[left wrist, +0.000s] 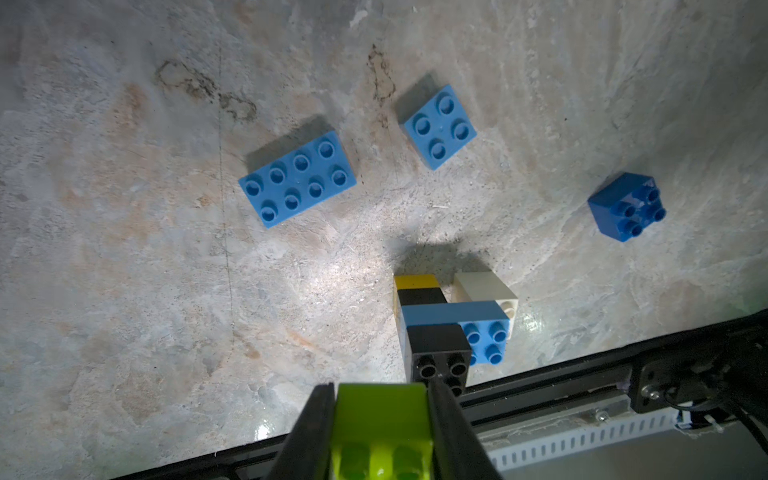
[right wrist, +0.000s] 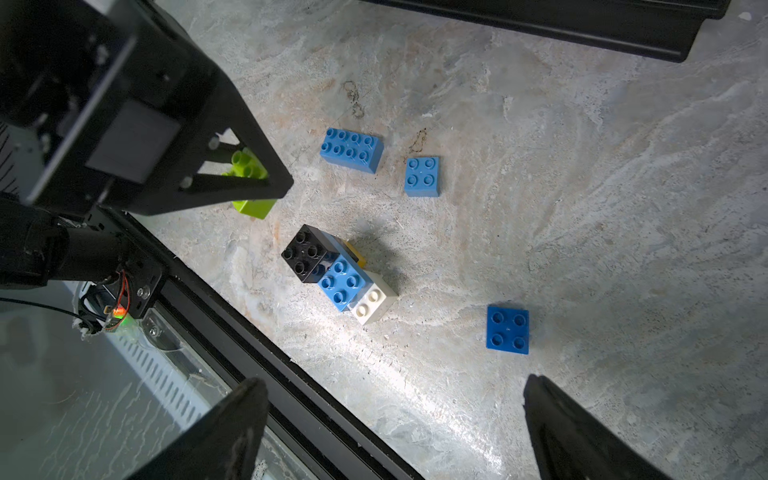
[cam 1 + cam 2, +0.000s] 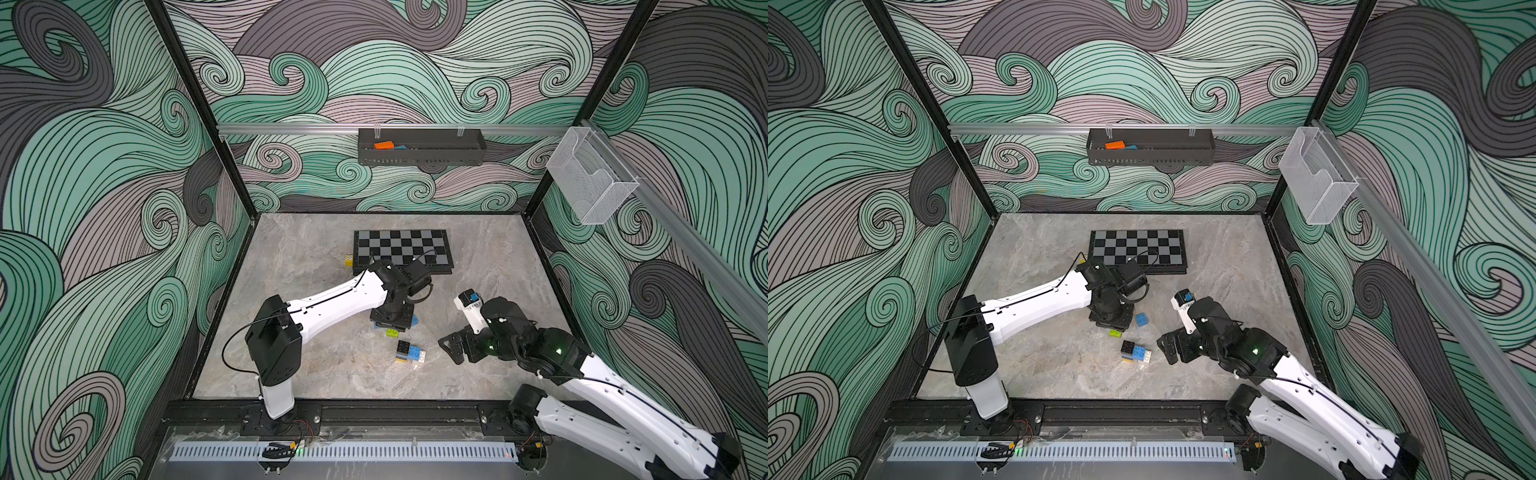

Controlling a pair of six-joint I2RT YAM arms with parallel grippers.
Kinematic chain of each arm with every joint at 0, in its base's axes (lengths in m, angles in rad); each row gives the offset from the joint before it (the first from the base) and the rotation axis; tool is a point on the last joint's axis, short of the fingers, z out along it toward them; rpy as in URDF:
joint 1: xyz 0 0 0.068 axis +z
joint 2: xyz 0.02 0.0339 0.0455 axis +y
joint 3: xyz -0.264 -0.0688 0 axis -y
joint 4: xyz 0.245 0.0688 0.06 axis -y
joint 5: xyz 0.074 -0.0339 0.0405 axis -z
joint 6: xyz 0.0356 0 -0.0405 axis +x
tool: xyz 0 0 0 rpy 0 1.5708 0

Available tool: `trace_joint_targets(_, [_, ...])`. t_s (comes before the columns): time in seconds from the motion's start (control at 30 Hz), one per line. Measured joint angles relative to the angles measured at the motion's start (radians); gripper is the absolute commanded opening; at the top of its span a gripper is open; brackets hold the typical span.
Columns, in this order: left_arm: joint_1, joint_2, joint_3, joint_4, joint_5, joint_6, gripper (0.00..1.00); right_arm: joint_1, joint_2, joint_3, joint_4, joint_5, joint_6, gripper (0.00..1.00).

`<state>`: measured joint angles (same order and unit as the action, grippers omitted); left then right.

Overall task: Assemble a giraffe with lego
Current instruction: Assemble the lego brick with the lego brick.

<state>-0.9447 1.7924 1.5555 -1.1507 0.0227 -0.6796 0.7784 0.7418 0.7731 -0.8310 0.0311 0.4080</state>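
Note:
My left gripper [image 1: 380, 395] is shut on a lime green lego brick [image 1: 380, 428], up clear of the table [image 3: 316, 374]; in a top view the brick [image 3: 392, 332] peeks out under the wrist. The partly built giraffe [image 3: 409, 352] stands just in front of it: black, blue, white and yellow bricks joined [image 2: 336, 274]. Loose on the table lie a long blue brick [image 1: 297, 178], a light blue square [image 1: 439, 126] and a dark blue square [image 2: 508, 330]. My right gripper [image 2: 395, 380] hangs open and empty to the right of the giraffe [image 3: 1136, 352].
A chessboard [image 3: 401, 249] lies behind the left wrist with a small yellow lego brick at its left corner. A black wall tray [image 3: 422, 156] holds an orange block [image 3: 383, 145]. A clear holder [image 3: 590, 178] hangs on the right rail. The black front rail [image 3: 374, 411] bounds the table.

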Motion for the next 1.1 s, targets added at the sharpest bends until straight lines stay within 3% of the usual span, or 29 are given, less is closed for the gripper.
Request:
trace_joint_targets(0.47, [-0.037,0.051,0.0,0.02,0.099,0.027,0.0,0.0,0.006,0.0,-0.037,0.024,0.049,0.99])
trace_joint_targets(1.1, [-0.041,0.095,0.002,0.026,0.118,0.034,0.0,0.0,0.005,0.0,-0.037,0.028,0.051,0.99])
